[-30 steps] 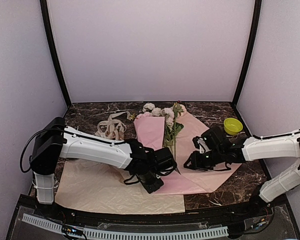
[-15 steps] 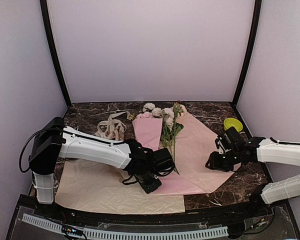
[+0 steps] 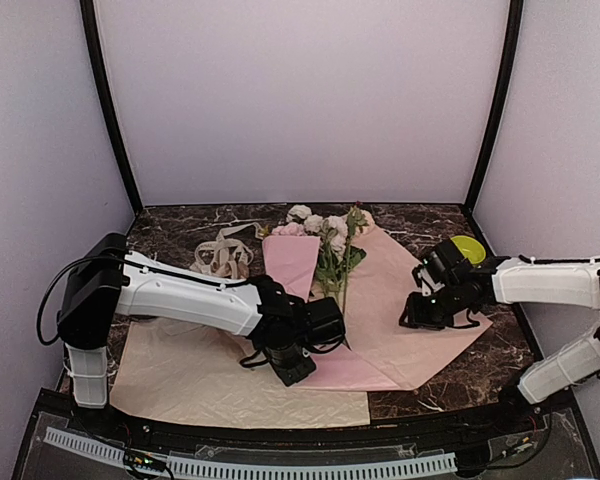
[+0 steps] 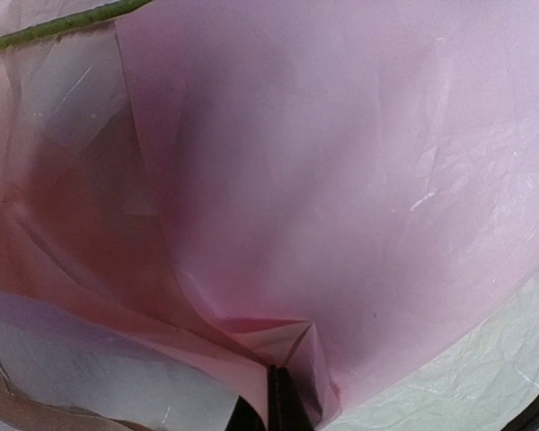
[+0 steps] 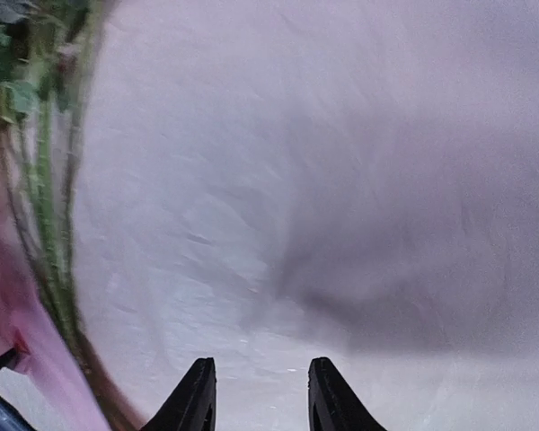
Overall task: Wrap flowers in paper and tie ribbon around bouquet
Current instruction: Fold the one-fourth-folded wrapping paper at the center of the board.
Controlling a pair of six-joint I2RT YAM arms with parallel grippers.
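Thin, crinkled pink paper (image 3: 380, 325) is pinched at a crease by closed left fingers (image 4: 286, 409); right fingers (image 5: 198, 400) stand apart, empty. Dark veined marble counter (image 3: 175, 232); plain lilac walls (image 3: 300, 100).

A dark brown, white-veined marble tabletop (image 3: 180, 228) fills the floor of an enclosure with pale lavender walls (image 3: 300, 100) and slanted black corner posts (image 3: 108, 110). A large, crinkled cream-beige sheet (image 3: 200, 375) lies flat at the near left. A loose tangle of cream-white ribbon (image 3: 223, 255) sits behind it, towards the back left. A small yellow-green bowl (image 3: 472, 243), partly hidden, stands at the right.
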